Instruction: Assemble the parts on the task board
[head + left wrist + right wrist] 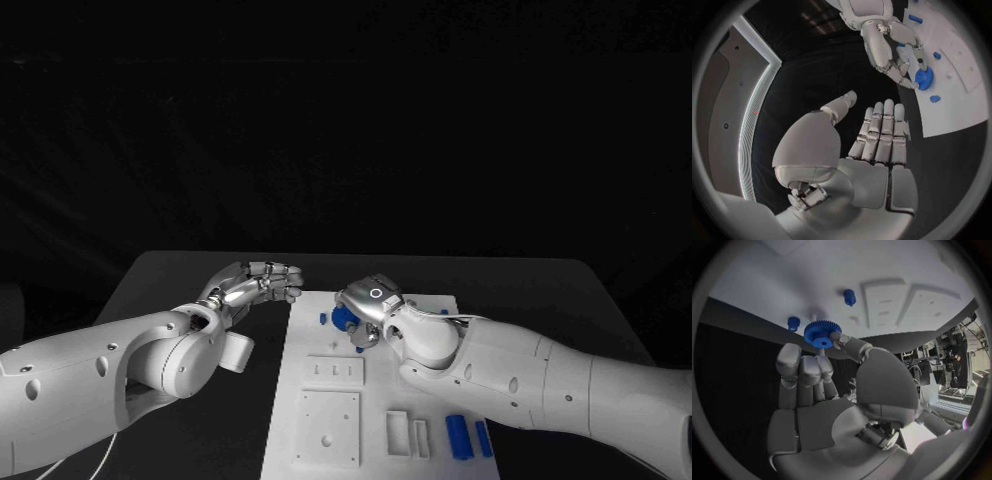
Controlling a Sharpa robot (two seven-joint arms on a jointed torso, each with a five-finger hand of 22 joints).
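Note:
My right hand [369,304] hangs over the far left part of the white task board [378,402] and pinches a blue gear [343,320] between thumb and finger. In the right wrist view the gear [822,334] sits at the fingertips [837,337] just above the board [767,285], between two small blue pegs [849,296] [793,322]. My left hand [257,283] hovers over the black table just left of the board's far corner. Its fingers [882,130] lie straight side by side with the thumb apart, holding nothing. It faces the right hand [892,50] and gear [924,78].
Two long blue parts [459,437] [483,438] lie at the board's near right. White raised blocks [329,428] [335,370] and narrow slots [397,432] take up the board's near half. More blue pegs [935,98] [937,55] stand near the gear.

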